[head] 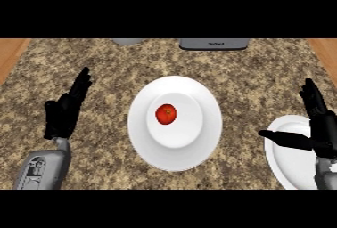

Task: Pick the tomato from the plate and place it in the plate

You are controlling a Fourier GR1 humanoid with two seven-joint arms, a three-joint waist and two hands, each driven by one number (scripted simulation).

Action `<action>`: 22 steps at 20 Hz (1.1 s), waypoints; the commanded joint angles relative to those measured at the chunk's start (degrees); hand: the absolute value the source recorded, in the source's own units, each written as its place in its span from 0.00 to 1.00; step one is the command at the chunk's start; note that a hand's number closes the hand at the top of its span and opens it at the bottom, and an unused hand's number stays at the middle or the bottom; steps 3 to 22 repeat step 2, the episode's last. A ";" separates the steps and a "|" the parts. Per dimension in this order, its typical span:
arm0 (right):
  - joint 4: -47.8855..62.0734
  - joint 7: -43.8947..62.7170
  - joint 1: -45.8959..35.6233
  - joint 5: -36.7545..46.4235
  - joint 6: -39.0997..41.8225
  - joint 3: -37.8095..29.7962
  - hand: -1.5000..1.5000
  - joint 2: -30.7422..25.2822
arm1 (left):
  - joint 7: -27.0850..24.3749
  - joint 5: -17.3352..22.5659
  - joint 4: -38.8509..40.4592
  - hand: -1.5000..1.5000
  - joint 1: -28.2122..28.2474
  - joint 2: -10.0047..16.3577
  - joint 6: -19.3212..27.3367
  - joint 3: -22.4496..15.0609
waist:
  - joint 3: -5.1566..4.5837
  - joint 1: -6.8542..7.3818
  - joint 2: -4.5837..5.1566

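Observation:
A red tomato (166,114) lies in the middle of a white plate (146,138) at the centre of the counter. A second white plate (289,167) sits at the lower right, partly cut off by the view's edge. My left hand (66,111) is at the left, open with straight fingers pointing up, well apart from the centre plate. My right hand (317,122) is at the right edge, open, fingers up, its thumb stretched left over the second plate's rim. Neither hand touches the tomato.
The speckled stone counter (99,62) has wooden strips at both upper corners. A dark grey appliance (215,43) and a small grey object (126,42) sit at the counter's far edge.

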 commanded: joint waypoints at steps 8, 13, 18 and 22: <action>0.65 -3.92 3.80 -1.23 5.57 -5.25 0.00 -0.79 | 1.25 -1.08 1.65 0.50 -2.34 -0.60 0.26 0.09 | -0.01 -0.01 0.01; 0.65 -3.92 3.80 -1.23 5.57 -5.25 0.00 -0.79 | 1.25 -1.08 1.65 0.50 -2.34 -0.60 0.26 0.09 | -0.01 -0.01 0.01; 0.65 -3.92 3.80 -1.23 5.57 -5.25 0.00 -0.79 | 1.25 -1.08 1.65 0.50 -2.34 -0.60 0.26 0.09 | -0.01 -0.01 0.01; 0.65 -3.92 3.80 -1.23 5.57 -5.25 0.00 -0.79 | 1.25 -1.08 1.65 0.50 -2.34 -0.60 0.26 0.09 | -0.01 -0.01 0.01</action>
